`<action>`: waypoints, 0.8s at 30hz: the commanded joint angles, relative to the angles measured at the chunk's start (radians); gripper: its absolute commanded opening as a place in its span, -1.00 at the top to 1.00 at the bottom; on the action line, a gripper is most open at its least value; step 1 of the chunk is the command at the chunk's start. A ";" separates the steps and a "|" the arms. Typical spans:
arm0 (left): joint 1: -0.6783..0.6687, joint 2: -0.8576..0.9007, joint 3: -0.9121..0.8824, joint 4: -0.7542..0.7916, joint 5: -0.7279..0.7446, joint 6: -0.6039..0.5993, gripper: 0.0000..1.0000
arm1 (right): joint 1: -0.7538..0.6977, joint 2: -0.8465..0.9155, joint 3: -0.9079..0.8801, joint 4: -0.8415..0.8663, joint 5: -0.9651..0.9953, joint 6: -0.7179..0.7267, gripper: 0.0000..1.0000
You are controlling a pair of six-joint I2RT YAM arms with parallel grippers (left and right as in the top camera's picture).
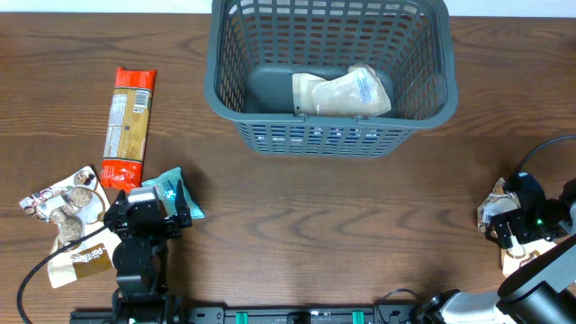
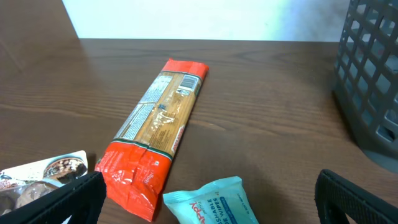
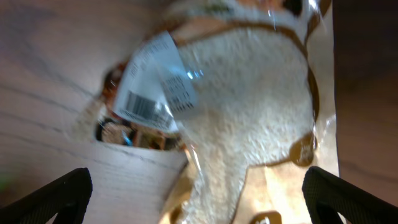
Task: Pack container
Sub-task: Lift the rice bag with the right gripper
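Note:
The container (image 1: 326,135), a dark grey lattice basket, stands at the table's far middle with one beige packet (image 1: 342,93) lying inside; its corner (image 2: 373,81) also shows in the left wrist view. My left gripper (image 1: 148,214) is open at the near left, its jaws spread either side of a teal wipes packet (image 2: 211,204) without touching it. My right gripper (image 1: 515,225) is open at the near right, low over a clear packet of pale grains (image 3: 249,112) with a barcode label. That packet lies between the wide-spread fingertips (image 3: 348,196).
A long orange-red pasta packet (image 1: 128,126) lies left of the basket, and its near end (image 2: 134,180) sits just left of the wipes. A packet with a clear window and a brown label lies at the near-left edge by the left arm.

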 commanded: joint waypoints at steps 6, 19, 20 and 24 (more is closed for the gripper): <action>0.002 0.002 -0.017 -0.021 -0.042 0.014 -0.97 | -0.017 0.075 0.005 0.046 0.073 -0.038 -0.98; 0.002 0.002 -0.017 -0.021 -0.042 0.014 -0.97 | -0.016 0.097 0.005 0.188 0.074 -0.038 -0.99; 0.002 0.002 -0.017 -0.021 -0.042 0.014 -0.97 | -0.016 0.100 0.005 0.189 0.067 -0.038 -0.98; 0.002 0.002 -0.017 -0.020 -0.042 0.014 -0.97 | -0.015 0.104 0.005 0.218 0.024 -0.038 -0.98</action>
